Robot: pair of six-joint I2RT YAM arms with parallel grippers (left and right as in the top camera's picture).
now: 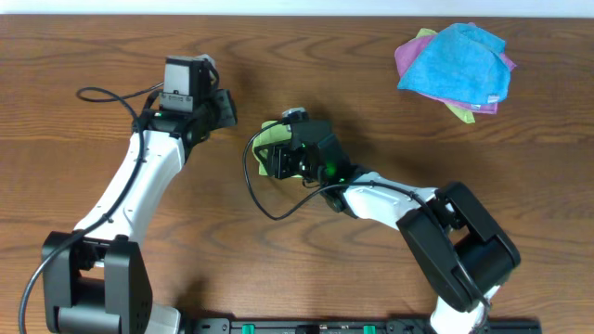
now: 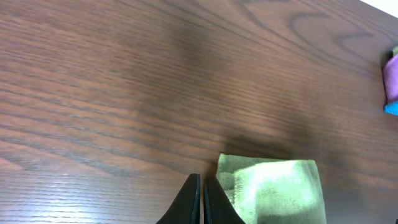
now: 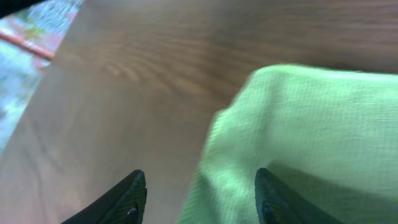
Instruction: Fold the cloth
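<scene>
Right tool (image 3: 199, 193) hangs released over the olive cloth (image 2: 273, 190), which looks folded small; left tool (image 2: 202, 200) clenched, empty. Next probably calls for lifting clear or pinching an edge for another fold.

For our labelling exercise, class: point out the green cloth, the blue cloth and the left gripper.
Green cloth (image 2: 273, 190): left wrist view, middle of its top surface.
Blue cloth (image 1: 455, 60): overhead view, centre of its top layer.
Left gripper (image 2: 202, 179): left wrist view, between its shut fingertips.
</scene>
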